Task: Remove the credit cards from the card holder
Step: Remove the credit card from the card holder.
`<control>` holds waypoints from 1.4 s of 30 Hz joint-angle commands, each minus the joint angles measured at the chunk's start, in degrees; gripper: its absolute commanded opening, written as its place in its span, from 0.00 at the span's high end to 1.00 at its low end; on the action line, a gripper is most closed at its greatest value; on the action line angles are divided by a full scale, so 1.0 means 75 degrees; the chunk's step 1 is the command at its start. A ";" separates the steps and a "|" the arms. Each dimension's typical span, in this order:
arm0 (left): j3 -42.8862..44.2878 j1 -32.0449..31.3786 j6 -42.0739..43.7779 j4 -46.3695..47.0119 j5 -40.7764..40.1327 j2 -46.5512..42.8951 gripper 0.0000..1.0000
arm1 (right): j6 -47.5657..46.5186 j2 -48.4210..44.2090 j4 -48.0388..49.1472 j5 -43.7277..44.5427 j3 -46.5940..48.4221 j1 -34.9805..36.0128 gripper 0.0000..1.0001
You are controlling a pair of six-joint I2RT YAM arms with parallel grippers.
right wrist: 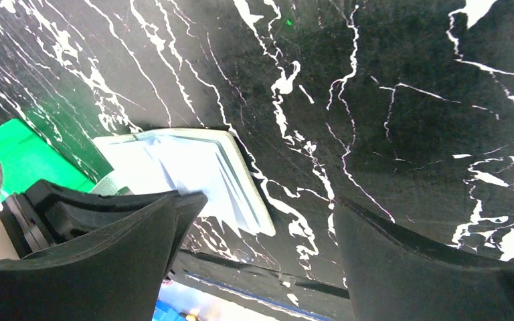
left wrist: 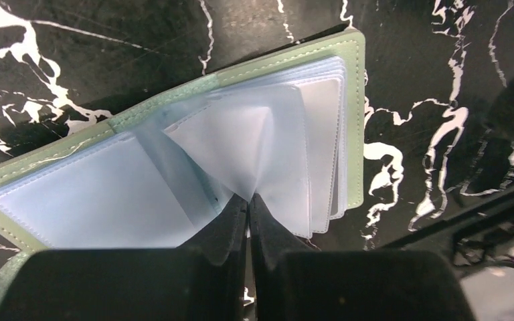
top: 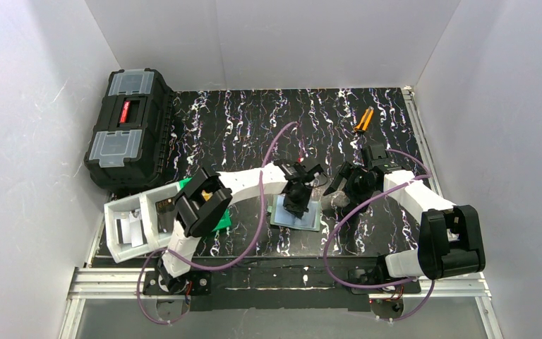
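The card holder (top: 310,219) lies open on the black marbled table, grey-green outside with pale blue glossy pocket leaves fanned up inside (left wrist: 73,200). My left gripper (top: 298,201) points down onto it. In the left wrist view its fingertips (left wrist: 248,198) are shut on the edge of one clear pocket leaf, which stands lifted above the others. My right gripper (top: 346,180) hovers just right of the holder with its jaws wide apart and nothing between them (right wrist: 269,200); the holder (right wrist: 194,160) shows to its left. No credit cards show; they are hidden.
A black toolbox (top: 127,127) sits at the back left. White-clear bins (top: 134,226) stand at the near left, with a bright green bin (top: 219,222) beside them under the left arm. An orange-handled tool (top: 363,120) lies at the back right.
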 commanded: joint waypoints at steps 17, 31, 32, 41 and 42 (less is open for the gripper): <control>-0.3059 0.1527 -0.2307 0.3406 0.3285 -0.1196 1.00 | 0.0579 -0.0183 0.1118 -0.1425 -0.0474 0.1324 0.50; -0.3148 0.1579 -0.2285 0.3457 0.3343 -0.1181 1.00 | 0.0626 0.0949 0.1732 -0.1443 -0.0433 0.1731 0.48; -0.3154 0.1589 -0.2274 0.3454 0.3342 -0.1187 1.00 | 0.0618 0.1004 0.1739 -0.1393 -0.0430 0.1732 0.48; -0.3144 0.1591 -0.2246 0.3483 0.3427 -0.1137 1.00 | 0.0707 0.1536 0.2168 -0.1472 -0.0480 0.1957 0.47; -0.3127 0.1593 -0.2228 0.3484 0.3447 -0.1131 1.00 | 0.0729 0.1610 0.2217 -0.1495 -0.0464 0.2003 0.47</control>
